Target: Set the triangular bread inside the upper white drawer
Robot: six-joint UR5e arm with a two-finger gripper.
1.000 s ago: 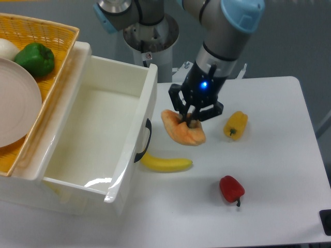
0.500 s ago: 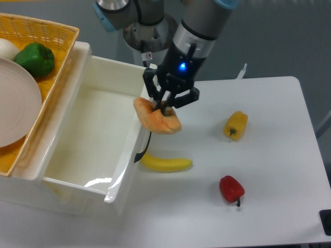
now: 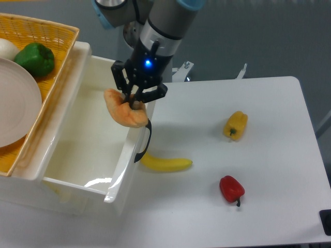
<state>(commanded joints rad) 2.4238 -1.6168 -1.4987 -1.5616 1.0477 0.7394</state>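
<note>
My gripper [image 3: 133, 101] is shut on the triangular bread [image 3: 124, 111], a thick orange-tan piece, and holds it in the air. The bread hangs over the right front rim of the upper white drawer [image 3: 88, 132], near the black handle [image 3: 145, 142]. The drawer is pulled open, and the part of its inside that shows is bare white.
A yellow banana [image 3: 165, 164] lies on the table beside the drawer front. A yellow bell pepper [image 3: 236, 124] and a red pepper [image 3: 231, 188] lie to the right. A woven yellow basket [image 3: 44, 46] at the left holds a green pepper [image 3: 34, 59] and a plate [image 3: 15, 101].
The gripper has carried the bread leftward from above the table by the yellow pepper to over the drawer's right rim. Nothing else has moved.
</note>
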